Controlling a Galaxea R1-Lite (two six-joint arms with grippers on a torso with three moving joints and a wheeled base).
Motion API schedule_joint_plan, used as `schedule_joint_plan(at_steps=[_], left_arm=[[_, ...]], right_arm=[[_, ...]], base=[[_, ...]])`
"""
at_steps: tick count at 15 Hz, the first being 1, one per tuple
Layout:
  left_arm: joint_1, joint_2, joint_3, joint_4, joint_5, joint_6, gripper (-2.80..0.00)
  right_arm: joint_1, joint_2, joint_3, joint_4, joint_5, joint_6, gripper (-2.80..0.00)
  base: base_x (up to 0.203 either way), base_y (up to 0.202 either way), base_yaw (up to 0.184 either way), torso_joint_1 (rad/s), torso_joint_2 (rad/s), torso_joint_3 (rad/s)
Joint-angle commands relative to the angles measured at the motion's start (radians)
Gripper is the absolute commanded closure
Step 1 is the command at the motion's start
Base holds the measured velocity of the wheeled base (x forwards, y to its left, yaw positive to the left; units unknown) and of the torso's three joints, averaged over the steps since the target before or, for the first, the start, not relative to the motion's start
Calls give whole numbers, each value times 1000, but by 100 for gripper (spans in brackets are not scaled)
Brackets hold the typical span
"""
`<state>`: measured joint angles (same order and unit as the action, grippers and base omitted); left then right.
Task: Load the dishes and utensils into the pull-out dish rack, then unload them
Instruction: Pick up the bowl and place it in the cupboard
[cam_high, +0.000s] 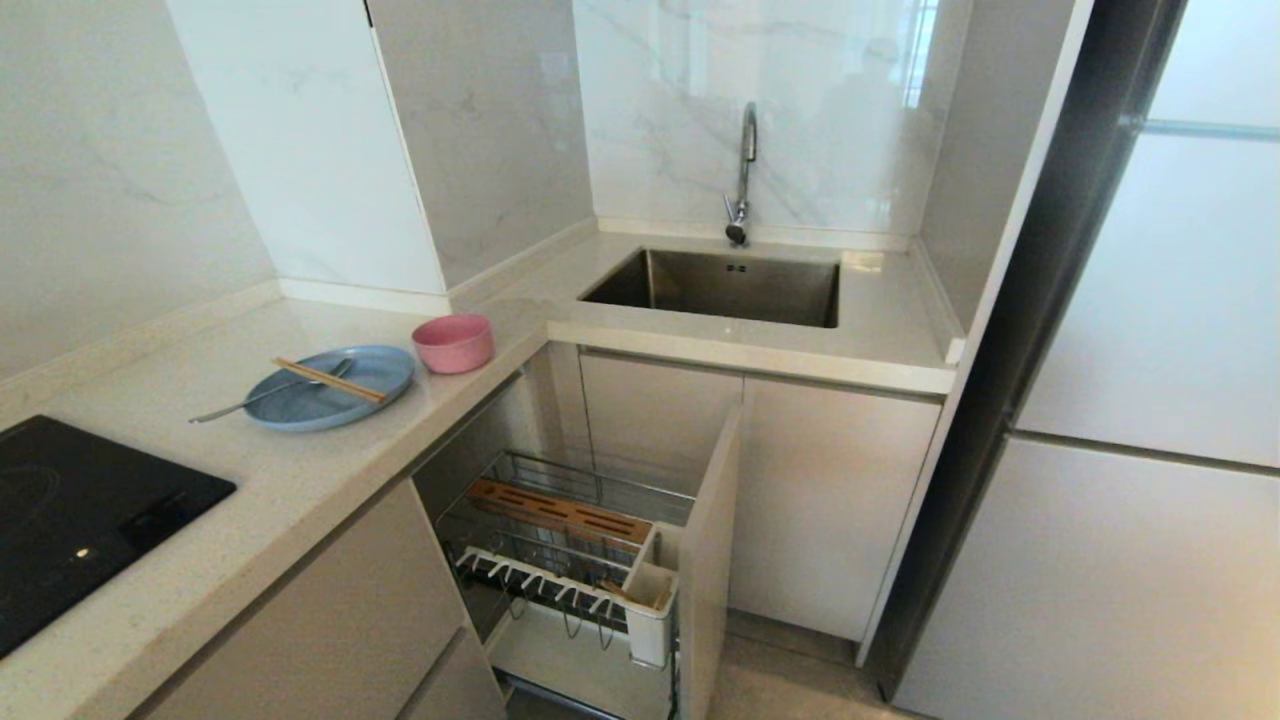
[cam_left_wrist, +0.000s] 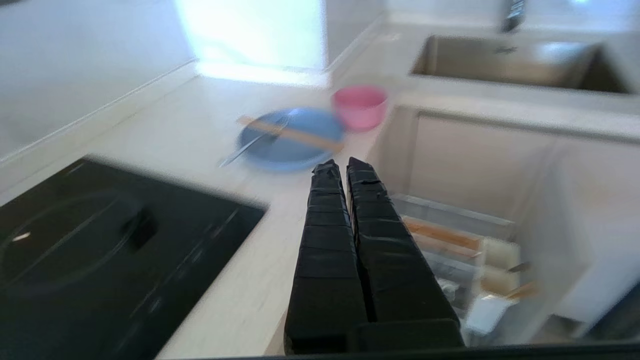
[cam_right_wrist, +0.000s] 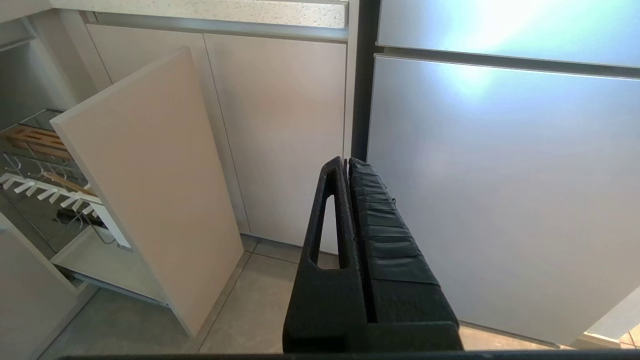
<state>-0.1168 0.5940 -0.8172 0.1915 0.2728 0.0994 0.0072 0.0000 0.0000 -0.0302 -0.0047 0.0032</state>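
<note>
The light-blue plate (cam_high: 310, 405) lies on the counter with the wooden chopsticks (cam_high: 328, 379) and the silver spoon (cam_high: 262, 394) across it. The pink bowl (cam_high: 454, 342) stands just beside it, near the counter's corner. Below, the pull-out dish rack (cam_high: 545, 480) is drawn out, showing its brown wooden strip, white prongs and white utensil cup (cam_high: 648, 605). My left gripper (cam_left_wrist: 344, 165) is shut and empty, hovering above the counter edge short of the plate (cam_left_wrist: 280, 152) and bowl (cam_left_wrist: 359, 106). My right gripper (cam_right_wrist: 346, 162) is shut and empty, low by the cabinet fronts. Neither arm shows in the head view.
A black cooktop (cam_high: 80, 510) is set into the counter at the left. The steel sink (cam_high: 725, 285) with its tap is at the back. The rack's beige front panel (cam_high: 708, 560) juts into the floor space. A tall grey fridge (cam_high: 1120, 400) stands at the right.
</note>
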Motion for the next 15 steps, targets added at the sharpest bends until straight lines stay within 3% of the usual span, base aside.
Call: schedule_joint_plan(at_steps=[1,7,11,15], left_arm=[[31,-100,74,-1,3,1,0],[76,-321,315,-17,-12,-1,0],[103,-401,455,-93,-75,10,0],[115,-516,561,-97,-140,7,0]], right_arm=[[0,0,9,0,0,0,0],[0,0,9,0,0,0,0],[0,0,9,0,0,0,0],[0,0,8,0,0,0,0]], base=[[0,0,0,0,0,0],[0,0,0,0,0,0],[0,0,0,0,0,0],[0,0,0,0,0,0]])
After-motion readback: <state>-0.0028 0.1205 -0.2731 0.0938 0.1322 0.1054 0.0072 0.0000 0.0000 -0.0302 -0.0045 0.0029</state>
